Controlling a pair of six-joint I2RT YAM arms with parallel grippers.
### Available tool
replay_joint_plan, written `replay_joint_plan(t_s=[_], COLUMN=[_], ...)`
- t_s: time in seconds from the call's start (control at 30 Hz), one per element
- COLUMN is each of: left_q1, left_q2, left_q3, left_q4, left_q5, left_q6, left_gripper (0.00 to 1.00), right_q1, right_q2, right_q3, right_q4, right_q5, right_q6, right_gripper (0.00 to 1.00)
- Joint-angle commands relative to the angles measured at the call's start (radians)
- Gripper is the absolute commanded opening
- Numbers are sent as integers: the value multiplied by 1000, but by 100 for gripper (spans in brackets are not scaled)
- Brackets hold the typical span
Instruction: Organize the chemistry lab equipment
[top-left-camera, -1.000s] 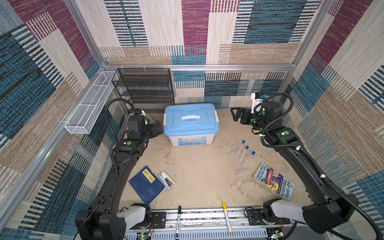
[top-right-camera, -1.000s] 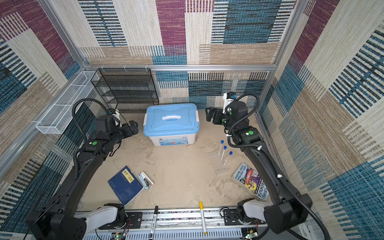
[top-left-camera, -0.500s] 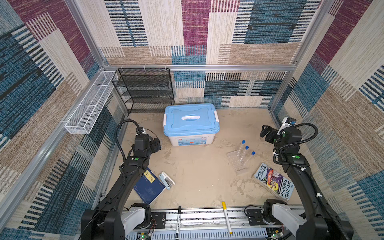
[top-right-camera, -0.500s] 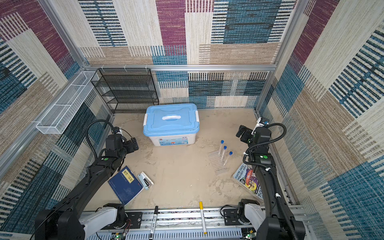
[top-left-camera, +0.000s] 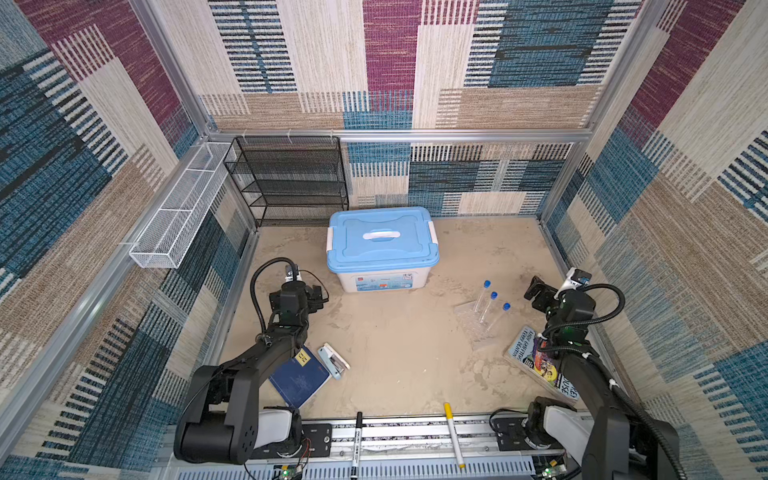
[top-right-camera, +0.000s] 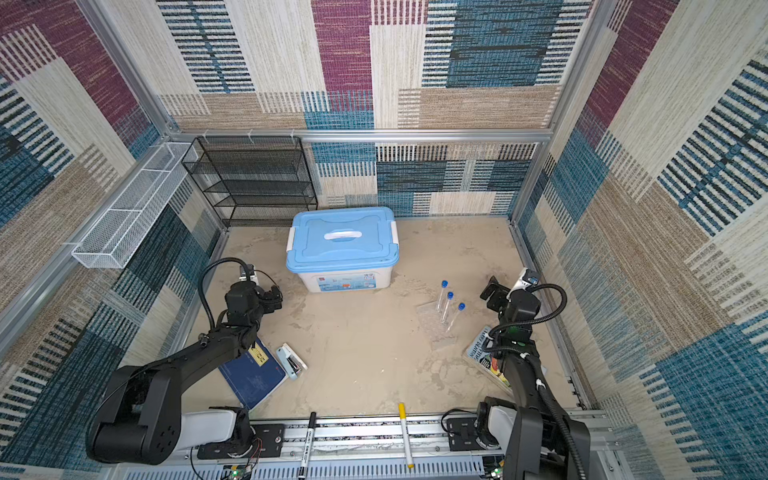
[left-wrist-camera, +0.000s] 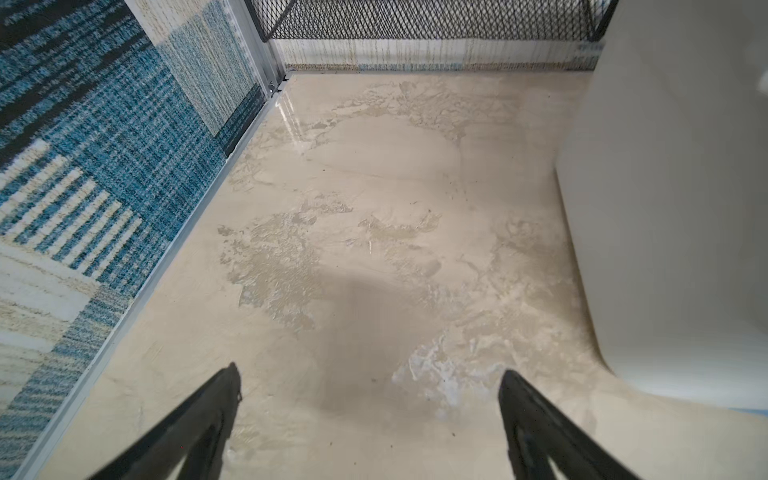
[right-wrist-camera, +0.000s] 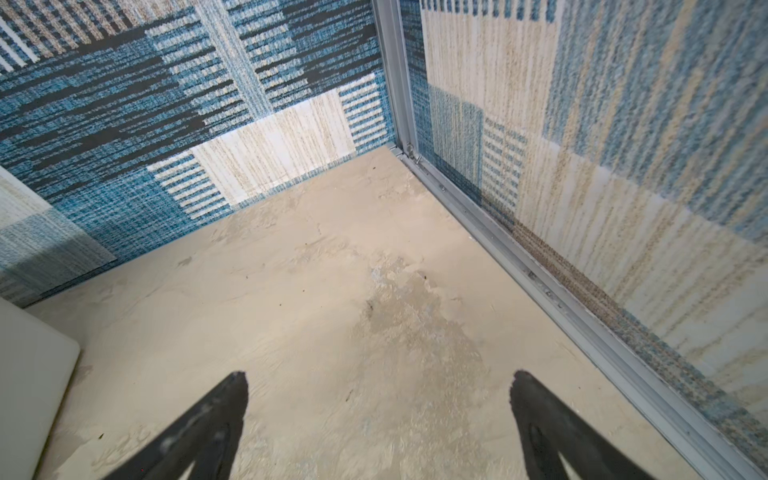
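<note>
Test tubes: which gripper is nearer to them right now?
Right. The right gripper, open, hangs just to the right of the test tubes in both top views. The left gripper, also open, is far off on the other side, left of the storage box.

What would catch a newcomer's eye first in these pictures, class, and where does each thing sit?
The blue-lidded storage box stands out, shut, at the back middle of the table in both top views. To its right, nearer the front, three blue-capped test tubes sit in a clear rack.
</note>
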Motion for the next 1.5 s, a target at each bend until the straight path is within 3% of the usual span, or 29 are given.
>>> replay_joint_plan(t_s=[0.0,0.27,0.37,0.47,0.77,0.97,1.07,1.13,1.47], left_q1=[2,24,51,63,77,95,117,126,139], left_q2=[35,169,157,199,202,198,204,208,211], left_q3=[-4,-48,-48,-92,-86,-102,-70,-57,-50], left_q4=[145,349,315,439,428,453,399,378,372], left_q5=[-9,42,89,102,178,327,426,424,442], left_q6=[62,63,35,30,41,79,89,73,64], left_gripper=[98,98,98,98,98,96,96,97,99], right_q1=[2,74,130,164,202,217,222,224,227], right_q2=[41,178,255,280,387,427,519,491,498], right_q3=[-38,-131,-141,-146,-159,-145,-169,-153,-151], right_q4=[209,493,585,655,826,838,982,900,910], right_q5=[9,12,21,18,-39,-52,-82,-78,-83], right_q6=[-13,-66,-103,-122,-157,-178,-195,-193,-200], right_gripper=[100,100,100,100,100,100,99,99,99])
